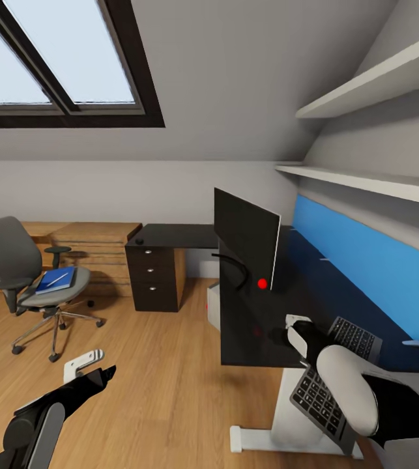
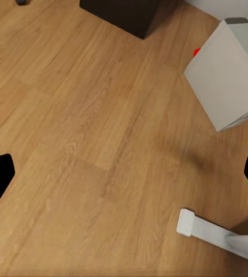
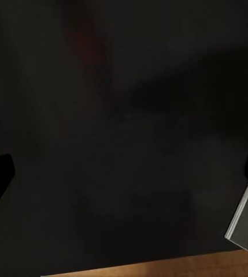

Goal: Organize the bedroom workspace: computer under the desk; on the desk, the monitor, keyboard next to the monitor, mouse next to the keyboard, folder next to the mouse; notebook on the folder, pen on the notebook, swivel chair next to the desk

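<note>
- Two grippers are seen: the left gripper (image 1: 98, 366) over wooden floor (image 2: 89, 144), fingers spread.
- The right gripper (image 1: 295, 331) is held over the desk (image 1: 248, 326), fingers apart.
- The keyboard (image 1: 332, 381) overhangs the desk's edge beside the monitor (image 1: 245, 236).
- The folder (image 1: 57, 279) is left on the swivel chair (image 1: 27, 273).

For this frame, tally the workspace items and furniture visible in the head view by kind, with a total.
Monitor: 1
Keyboard: 1
Swivel chair: 1
Blue folder on the chair seat: 1
Desk: 1
Drawer cabinet: 1
Wall shelves: 2
Total: 8
</note>
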Tool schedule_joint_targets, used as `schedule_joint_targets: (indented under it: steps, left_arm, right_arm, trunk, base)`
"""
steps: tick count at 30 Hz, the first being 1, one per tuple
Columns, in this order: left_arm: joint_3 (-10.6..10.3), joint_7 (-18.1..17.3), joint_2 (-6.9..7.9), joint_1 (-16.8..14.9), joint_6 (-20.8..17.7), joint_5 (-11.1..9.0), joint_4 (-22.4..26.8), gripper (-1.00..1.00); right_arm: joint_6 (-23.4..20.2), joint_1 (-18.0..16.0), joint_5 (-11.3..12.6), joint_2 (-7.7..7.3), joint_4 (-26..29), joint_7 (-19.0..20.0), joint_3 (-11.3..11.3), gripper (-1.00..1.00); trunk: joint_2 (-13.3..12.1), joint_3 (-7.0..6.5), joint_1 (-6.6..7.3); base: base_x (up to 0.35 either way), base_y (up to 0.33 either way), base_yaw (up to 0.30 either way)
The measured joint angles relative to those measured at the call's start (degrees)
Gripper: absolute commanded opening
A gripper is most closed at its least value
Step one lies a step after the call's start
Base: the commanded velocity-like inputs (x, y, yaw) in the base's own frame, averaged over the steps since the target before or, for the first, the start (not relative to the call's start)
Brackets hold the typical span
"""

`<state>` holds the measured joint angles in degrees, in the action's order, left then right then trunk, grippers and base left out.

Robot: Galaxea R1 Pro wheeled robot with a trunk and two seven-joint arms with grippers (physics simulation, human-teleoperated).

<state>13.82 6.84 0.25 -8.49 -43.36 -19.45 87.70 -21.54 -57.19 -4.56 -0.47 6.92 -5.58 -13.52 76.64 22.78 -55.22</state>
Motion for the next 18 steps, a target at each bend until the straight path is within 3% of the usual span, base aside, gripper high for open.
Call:
schedule_joint_targets:
  steps: [18]
  left_arm:
    - [0.2, 0.1, 0.17, 0.0, 0.1, 0.0, -2.4, 1.00]
  right_arm:
    - [-0.1, 0.0, 0.1, 0.65, 2.7, 0.0, -0.1, 1.00]
  trunk:
    - [-7.2, -3.23, 3.96]
  base:
    - [0.000, 0.000, 0.000]
